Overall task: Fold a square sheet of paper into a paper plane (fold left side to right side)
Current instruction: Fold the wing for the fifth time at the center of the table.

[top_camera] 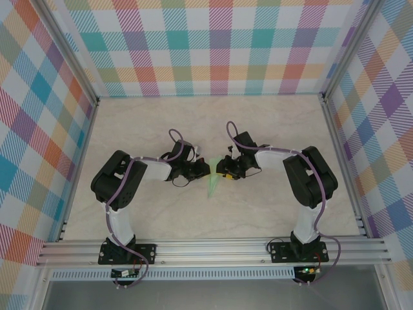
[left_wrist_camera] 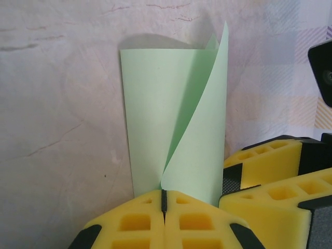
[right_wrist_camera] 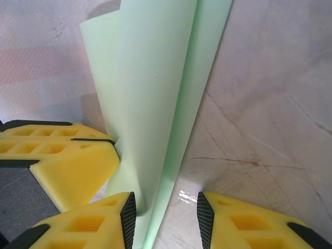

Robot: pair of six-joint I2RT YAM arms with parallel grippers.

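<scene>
My left gripper (left_wrist_camera: 164, 199) clamps the paper plane (left_wrist_camera: 176, 119) partway along its length; my right gripper (right_wrist_camera: 165, 217) straddles it, fingers apart. Folding looks mostly done; the layers ahead gape and need creasing.

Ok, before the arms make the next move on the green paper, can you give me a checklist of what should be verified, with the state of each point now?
1. Left gripper holding the paper: ok, its pads are shut on the paper partway along its length.
2. Right gripper placed around the paper: ok, its jaws stand open and the paper's edge passes between them, not pinched.
3. Layers lying flat together: not ok, one flap curls away from the other.
4. Crease pressed sharp: cannot tell.
5. Room between the two grippers: cannot tell, they sit very close and contact is unclear.
</scene>
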